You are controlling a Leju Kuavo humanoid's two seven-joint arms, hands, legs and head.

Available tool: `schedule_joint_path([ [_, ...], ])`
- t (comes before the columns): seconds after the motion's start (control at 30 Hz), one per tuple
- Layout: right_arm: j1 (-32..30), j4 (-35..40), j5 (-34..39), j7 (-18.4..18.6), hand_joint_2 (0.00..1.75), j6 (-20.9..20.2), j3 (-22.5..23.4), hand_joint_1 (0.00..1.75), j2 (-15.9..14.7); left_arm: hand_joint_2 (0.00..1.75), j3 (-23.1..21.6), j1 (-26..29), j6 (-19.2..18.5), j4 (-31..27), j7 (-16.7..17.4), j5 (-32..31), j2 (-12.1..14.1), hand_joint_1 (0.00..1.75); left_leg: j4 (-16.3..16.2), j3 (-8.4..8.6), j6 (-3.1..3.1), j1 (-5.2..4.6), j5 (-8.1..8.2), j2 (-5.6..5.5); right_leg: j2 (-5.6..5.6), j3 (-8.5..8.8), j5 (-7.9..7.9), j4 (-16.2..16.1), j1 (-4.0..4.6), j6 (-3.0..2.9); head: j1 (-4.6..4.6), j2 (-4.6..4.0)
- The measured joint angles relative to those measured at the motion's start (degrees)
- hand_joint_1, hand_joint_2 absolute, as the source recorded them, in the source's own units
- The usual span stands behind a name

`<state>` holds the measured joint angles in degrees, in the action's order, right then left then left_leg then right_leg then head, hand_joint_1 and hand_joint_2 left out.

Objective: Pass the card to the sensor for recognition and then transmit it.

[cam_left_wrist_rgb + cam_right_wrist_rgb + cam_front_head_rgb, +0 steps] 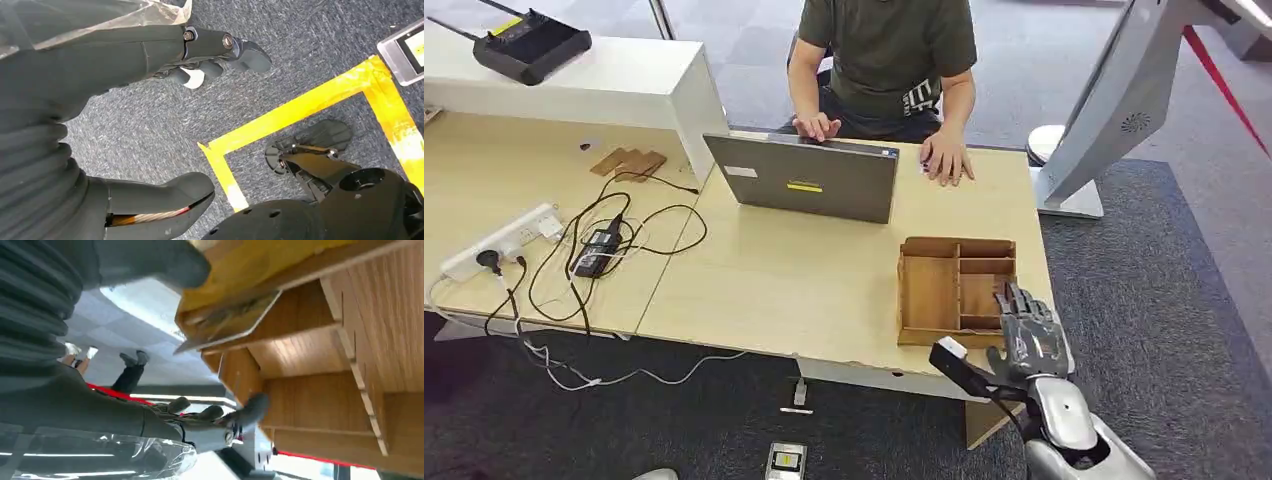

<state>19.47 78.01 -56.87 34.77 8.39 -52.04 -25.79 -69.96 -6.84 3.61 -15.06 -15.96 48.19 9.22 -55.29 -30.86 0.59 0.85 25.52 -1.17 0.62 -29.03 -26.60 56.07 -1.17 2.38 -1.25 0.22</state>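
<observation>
Start w/ the right hand (1030, 335): its fingers (250, 410) lie loosely spread, tips at the near right corner of the wooden tray (929, 290), and in the right wrist view they close on nothing. The card (227, 320) sits just off the thumb, tilted against a tray divider inside a compartment; whether the thumb touches it you can't tell from that view, and I can't say which compartment it is. So read it as a reach in progress, not a grip. The left hand (150, 60) hangs by the robot's side over the grey carpet (165, 125), fingers relaxed and slightly curled, holding nothing. Moving outward, the tray rests on the right end of the table (794, 290), w/ an open laptop (809, 180) beyond it and a person (884, 60) seated at the far side, hands by the keyboard. The sensor is likely the small device with a yellow screen, below the table's near edge in the head view. Progress, as I judge it: very early. You've got the hand to the tray, approx; pickup, presenting to the sensor and the hand-over are all left.
</observation>
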Motion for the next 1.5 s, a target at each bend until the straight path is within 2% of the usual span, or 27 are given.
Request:
schedule_joint_path([
  [0.13,0.0,-0.6,0.2,0.0,1.75,-0.1,0.0,1.68,0.3,1.75,0.0,0.0,0.0,0.0,0.0,0.0,0.0,0.0,0.0,0.0,0.0,0.0,0.0,0.0,0.0,0.0,0.0,0.0,0.0,0.0,0.0,0.0],
  [0.17,0.2,-0.6,0.2,0.0,1.75,-0.1,0.0,1.73,0.4,1.75,0.0,0.0,0.0,0.0,0.0,0.0,0.0,0.0,0.0,0.02,0.0,0.0,0.0,0.0,0.0,0.01,0.0,0.0,0.0,0.0,0.0,0.0],
  [0.2,0.4,-0.6,0.2,0.0,1.75,-0.2,0.0,1.68,0.4,1.75,0.0,0.0,0.0,0.0,0.0,0.0,0.0,0.0,0.0,0.02,0.0,0.0,0.0,0.01,0.0,0.01,0.0,0.0,0.0,0.0,0.02,0.0],
  [0.27,0.7,-0.7,0.2,0.0,1.75,-0.2,0.0,1.73,0.5,1.75,0.0,0.0,0.0,0.0,0.0,0.0,0.0,0.0,0.0,0.02,0.0,0.0,0.0,0.01,0.0,0.02,0.0,0.0,0.0,0.0,0.0,0.0],
  [0.53,1.1,-1.3,0.5,0.4,1.75,0.6,-0.1,1.69,0.8,1.75,0.0,0.1,0.0,0.0,0.2,0.2,0.0,0.0,0.0,0.02,0.0,0.0,0.0,0.0,0.0,0.03,0.0,0.0,0.0,0.0,0.02,0.0],
  [0.57,1.1,-1.4,0.5,0.5,1.75,0.7,-0.1,1.73,0.8,1.75,0.0,0.1,0.0,0.0,0.2,0.2,0.0,0.0,0.0,0.02,0.0,0.0,0.0,0.0,0.0,0.03,0.01,0.0,0.0,0.0,0.02,0.0],
  [0.63,1.1,-1.4,0.3,0.8,1.75,1.0,-0.1,1.68,0.9,1.75,0.0,0.1,0.0,0.0,0.2,0.2,0.0,0.0,0.0,0.02,0.0,0.0,0.0,0.0,0.0,0.03,0.01,0.0,0.0,0.01,0.02,0.0],
  [0.9,1.2,-0.9,-1.6,1.7,1.75,2.7,-0.1,1.75,0.8,1.75,0.0,0.3,0.0,0.0,0.1,0.6,0.0,0.0,0.0,0.02,0.0,0.0,0.0,0.0,0.0,0.02,0.01,0.0,0.0,0.01,0.0,0.0],
  [1.13,1.2,2.5,-4.8,3.4,1.75,4.4,0.4,1.75,0.2,1.75,0.0,0.7,0.4,0.0,-0.3,0.8,0.0,0.0,0.0,0.02,0.0,0.0,0.0,0.01,0.0,0.0,0.01,0.0,0.0,0.01,0.0,0.0],
  [1.5,-0.9,10.0,-10.1,5.2,1.75,4.5,2.9,1.75,-0.7,1.75,0.0,0.6,0.5,0.0,-0.6,0.6,0.0,0.0,0.0,0.03,0.0,0.0,0.0,0.01,0.0,0.0,0.01,0.0,0.0,0.01,0.0,0.0],
])
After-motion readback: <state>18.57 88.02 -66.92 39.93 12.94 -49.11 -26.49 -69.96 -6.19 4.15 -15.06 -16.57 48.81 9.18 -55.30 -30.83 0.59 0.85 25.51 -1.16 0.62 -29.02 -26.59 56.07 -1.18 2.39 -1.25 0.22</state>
